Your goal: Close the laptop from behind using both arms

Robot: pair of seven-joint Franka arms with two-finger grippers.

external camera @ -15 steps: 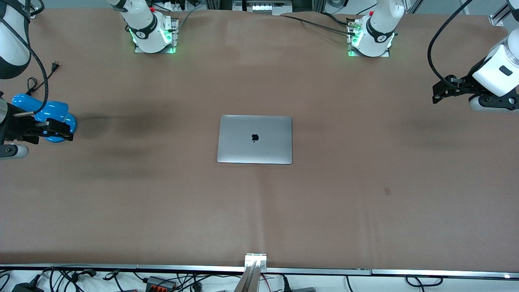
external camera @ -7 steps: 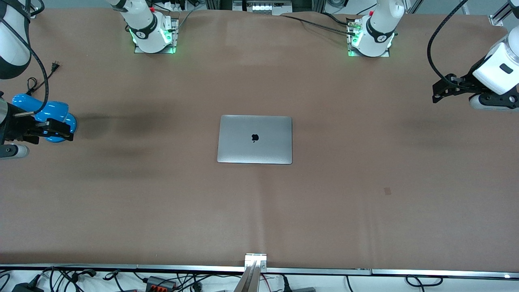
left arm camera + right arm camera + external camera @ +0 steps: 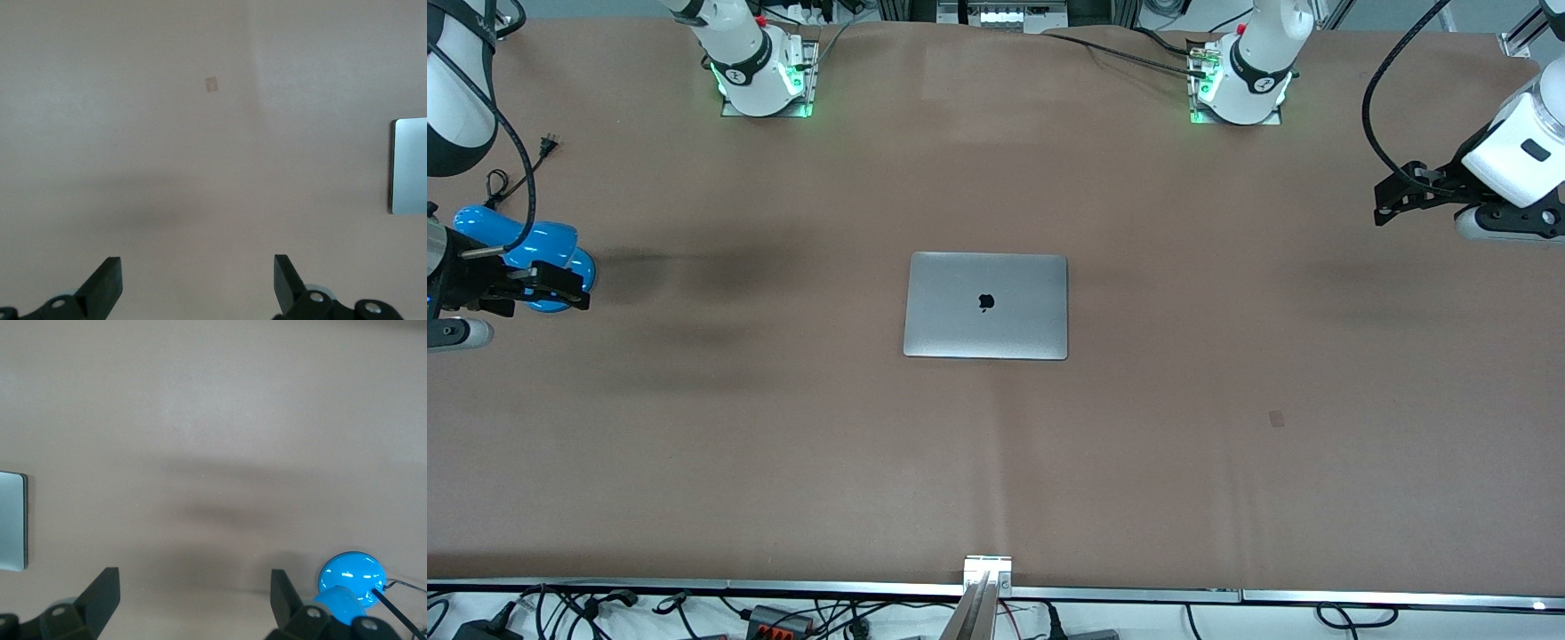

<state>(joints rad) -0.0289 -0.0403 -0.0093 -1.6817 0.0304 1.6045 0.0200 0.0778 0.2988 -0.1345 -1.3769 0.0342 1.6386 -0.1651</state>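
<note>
Laptop (image 3: 985, 306): lies flat in the middle of the brown table (image 3: 1227, 480), lid down, apple logo (image 3: 986, 302) facing up; by the look of it the lid is already shut, so the task reads as done or nearly so.

Left gripper (image 3: 1392, 197): up in the air over the left arm's end of the table, fingers spread wide and holding nothing; in the left wrist view the 2 fingers (image 3: 107, 283) frame bare table, with only a corner of the laptop (image 3: 408, 167) at the picture's edge.

Right gripper (image 3: 560, 289): over the right arm's end of the table, high above the table top, fingers spread and empty; its own wrist view shows the blue desk lamp's round base (image 3: 350, 577) well below and off to one side and a sliver of the laptop (image 3: 12, 520).

Why so placed: both arms stand out to the 2 ends (well apart from the laptop), which I judge to be a parked pose that leaves the closed lid untouched.

Laptop relative to the tools: between the 2 grippers, roughly midway, touched by neither.

Loose item: a black power cord (image 3: 516, 169) lies near the lamp.
</note>
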